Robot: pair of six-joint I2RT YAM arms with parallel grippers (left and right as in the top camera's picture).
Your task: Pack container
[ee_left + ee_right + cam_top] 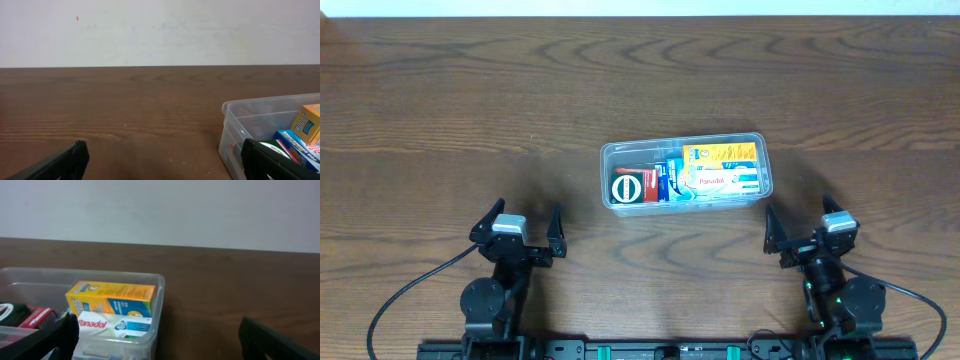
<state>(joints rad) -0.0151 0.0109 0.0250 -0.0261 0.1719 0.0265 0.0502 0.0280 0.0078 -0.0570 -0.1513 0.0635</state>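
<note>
The clear plastic container point(606, 168) stands at the table's middle, holding several small boxes: a yellow box point(721, 153), a white Panadol box point(720, 181), a blue box point(669, 181) and a red and dark box point(629, 187). It shows in the left wrist view point(231, 131) at the right and in the right wrist view point(150, 325) at the left. My left gripper point(520, 225) is open and empty, near the front left. My right gripper point(800, 225) is open and empty, just right of and in front of the container.
The brown wooden table point(470, 110) spreads around the container. A pale wall stands behind its far edge point(150, 30). Cables trail from both grippers at the front edge.
</note>
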